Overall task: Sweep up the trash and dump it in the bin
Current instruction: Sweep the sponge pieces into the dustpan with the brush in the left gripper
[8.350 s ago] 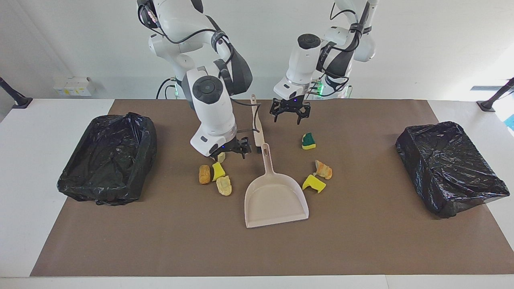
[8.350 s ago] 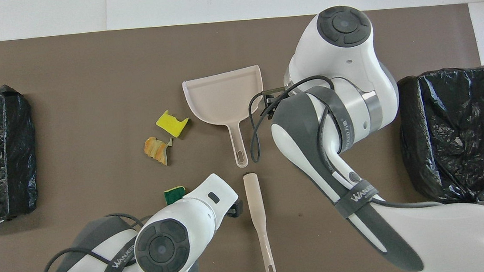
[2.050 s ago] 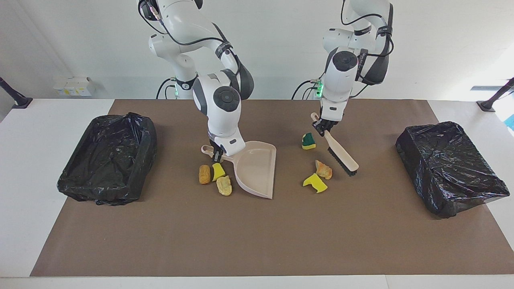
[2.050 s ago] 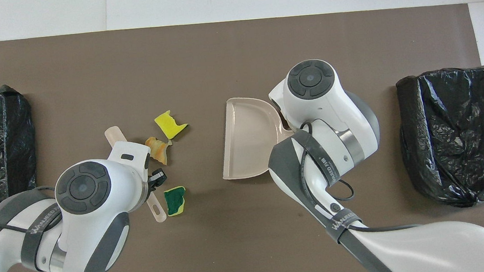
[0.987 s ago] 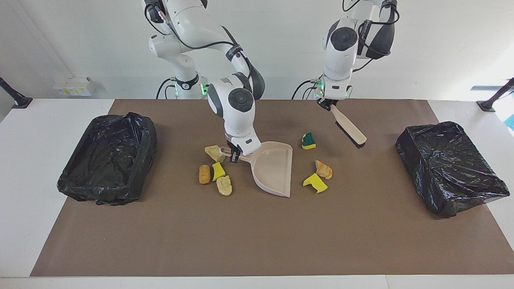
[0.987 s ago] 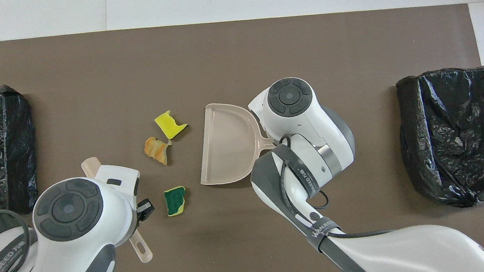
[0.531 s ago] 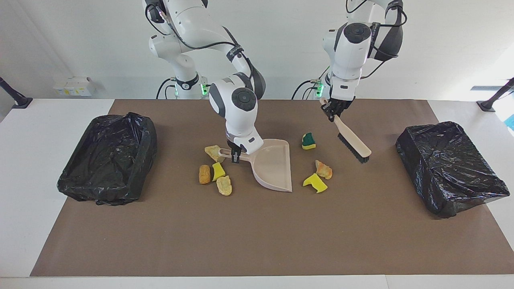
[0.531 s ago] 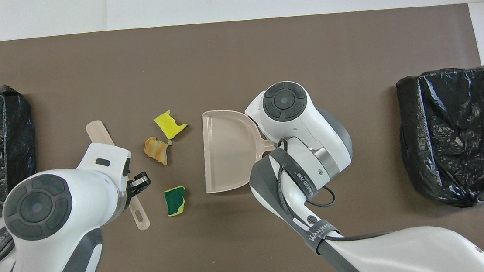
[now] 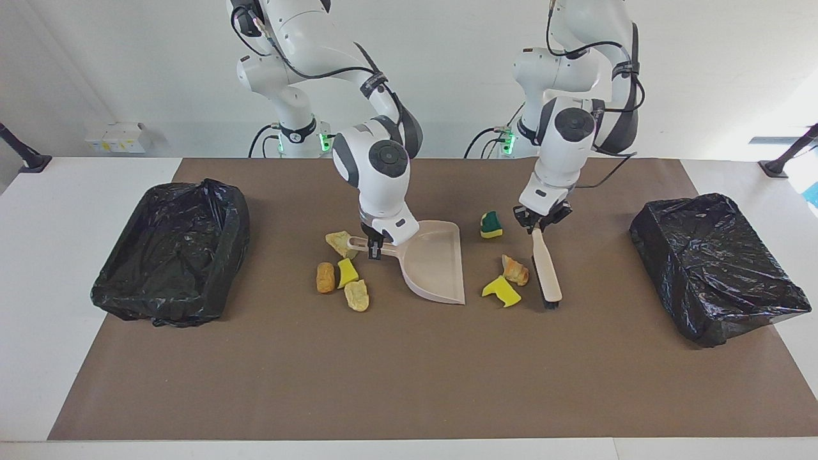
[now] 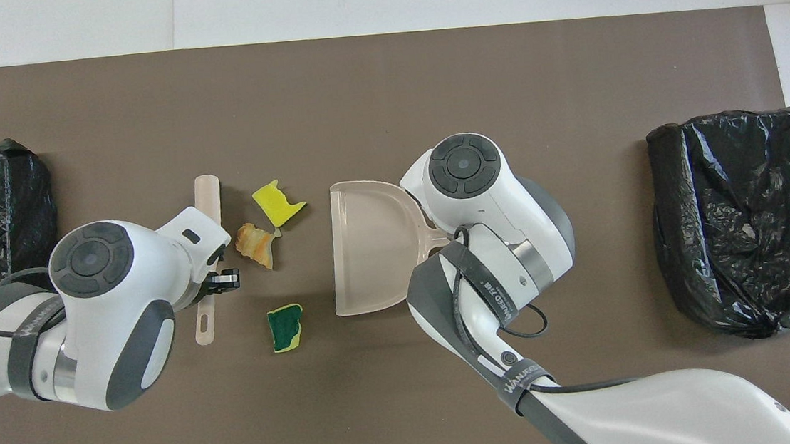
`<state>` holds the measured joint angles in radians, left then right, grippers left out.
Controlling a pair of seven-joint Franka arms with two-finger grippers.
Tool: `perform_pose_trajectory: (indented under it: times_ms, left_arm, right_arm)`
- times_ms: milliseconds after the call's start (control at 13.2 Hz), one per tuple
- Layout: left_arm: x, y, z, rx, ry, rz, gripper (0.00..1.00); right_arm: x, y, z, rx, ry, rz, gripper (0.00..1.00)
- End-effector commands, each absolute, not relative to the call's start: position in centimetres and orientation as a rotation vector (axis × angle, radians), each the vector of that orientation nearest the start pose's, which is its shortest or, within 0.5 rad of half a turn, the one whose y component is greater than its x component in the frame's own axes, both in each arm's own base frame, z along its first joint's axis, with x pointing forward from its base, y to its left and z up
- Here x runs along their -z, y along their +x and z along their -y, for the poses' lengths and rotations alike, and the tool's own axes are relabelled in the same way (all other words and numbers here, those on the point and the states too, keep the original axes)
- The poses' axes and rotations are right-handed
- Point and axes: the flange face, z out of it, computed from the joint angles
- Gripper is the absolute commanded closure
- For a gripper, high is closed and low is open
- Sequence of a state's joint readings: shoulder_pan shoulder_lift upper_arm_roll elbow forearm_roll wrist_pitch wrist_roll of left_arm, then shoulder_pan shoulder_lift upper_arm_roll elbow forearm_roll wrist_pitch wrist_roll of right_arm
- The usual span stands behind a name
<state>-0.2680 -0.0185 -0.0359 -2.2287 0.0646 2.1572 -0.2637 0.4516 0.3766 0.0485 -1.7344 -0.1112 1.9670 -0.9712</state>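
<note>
Since half a second ago the brush swung down from a raised slant to lie low beside the orange chunk and yellow chunk, right of centre in the facing view. Left gripper is clamped on its handle. Right gripper is clamped on the dustpan handle at frame centre, mouth tipped toward those chunks. Green-and-yellow chunk sits above them; four more chunks lie left of the pan. Both bins sit at the frame edges, no trash inside visible. Advice: keep bristles on the mat, pan lip flat down, stroke short toward the mouth.
</note>
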Motion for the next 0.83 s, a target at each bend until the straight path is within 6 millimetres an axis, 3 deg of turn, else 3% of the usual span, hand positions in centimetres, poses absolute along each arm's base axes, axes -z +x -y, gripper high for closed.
perform_pose_trajectory:
  times_ms: [0,152,380,759]
  left_arm:
    - [-37.1,48.5,12.9,-0.131,-3.081,-0.269,1.0]
    - [-36.1,47.9,13.1,-0.15,-3.129,-0.232,1.0]
    - [-36.4,48.1,15.1,-0.068,-3.213,-0.206,1.0]
    - [-36.6,44.7,23.6,-0.091,-3.241,-0.427,1.0]
  right_arm:
    - [-35.2,55.9,-29.3,-0.25,-2.287,2.227,1.0]
    - [-35.2,55.9,-29.3,-0.249,-2.29,2.223,1.0]
    - [-35.3,55.9,-29.3,-0.247,-2.294,2.22,1.0]
    - [-35.3,55.9,-29.3,-0.246,-2.296,2.217,1.0]
